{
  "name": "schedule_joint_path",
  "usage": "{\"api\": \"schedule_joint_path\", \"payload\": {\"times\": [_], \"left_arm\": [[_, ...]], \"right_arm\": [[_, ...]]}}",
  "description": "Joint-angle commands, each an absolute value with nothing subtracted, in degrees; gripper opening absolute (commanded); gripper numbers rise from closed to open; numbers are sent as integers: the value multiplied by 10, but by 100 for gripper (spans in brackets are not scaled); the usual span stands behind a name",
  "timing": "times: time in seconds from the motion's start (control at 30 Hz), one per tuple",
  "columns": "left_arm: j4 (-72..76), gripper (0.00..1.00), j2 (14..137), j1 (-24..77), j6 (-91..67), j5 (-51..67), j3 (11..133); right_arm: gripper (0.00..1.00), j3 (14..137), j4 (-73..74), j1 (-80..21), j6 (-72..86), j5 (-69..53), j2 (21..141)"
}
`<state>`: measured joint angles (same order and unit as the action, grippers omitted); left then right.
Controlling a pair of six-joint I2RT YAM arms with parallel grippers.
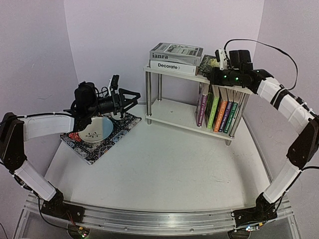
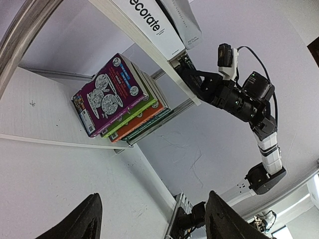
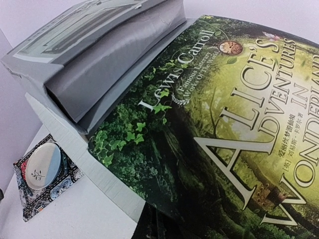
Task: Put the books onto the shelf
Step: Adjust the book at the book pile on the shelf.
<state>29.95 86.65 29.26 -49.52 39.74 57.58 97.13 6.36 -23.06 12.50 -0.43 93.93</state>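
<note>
The shelf (image 1: 169, 107) stands at the back of the table. Several colourful books (image 1: 219, 112) stand upright at the right end of its lower board and also show in the left wrist view (image 2: 109, 94). Two large grey-white books (image 1: 175, 57) lie stacked on the top board. Beside them lies a green "Alice's Adventures in Wonderland" book (image 3: 224, 124). My right gripper (image 1: 215, 74) is closed on that book's near corner. My left gripper (image 1: 130, 97) hovers open and empty over the placemat, pointing at the shelf.
A black-white patterned placemat (image 1: 99, 137) with a pale bowl (image 1: 97, 129) on it lies at the left, under my left gripper. The shelf's chrome legs (image 1: 148, 97) stand at its corners. Purple-lit walls close the back and sides.
</note>
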Motion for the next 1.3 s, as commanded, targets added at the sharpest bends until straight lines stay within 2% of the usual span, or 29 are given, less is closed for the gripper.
{"api": "schedule_joint_path", "payload": {"times": [0.0, 0.93, 1.17, 1.27], "left_arm": [[310, 72, 856, 289, -497, 408, 571], [309, 72, 853, 289, -505, 406, 567], [308, 72, 846, 288, -501, 405, 563], [306, 72, 835, 288, -492, 400, 550]], "right_arm": [[0, 968, 53, -215, 102, 19, 899], [0, 907, 120, -153, 51, 55, 808], [0, 942, 139, -153, 57, -55, 809], [5, 952, 142, -153, 72, -129, 802]]}}
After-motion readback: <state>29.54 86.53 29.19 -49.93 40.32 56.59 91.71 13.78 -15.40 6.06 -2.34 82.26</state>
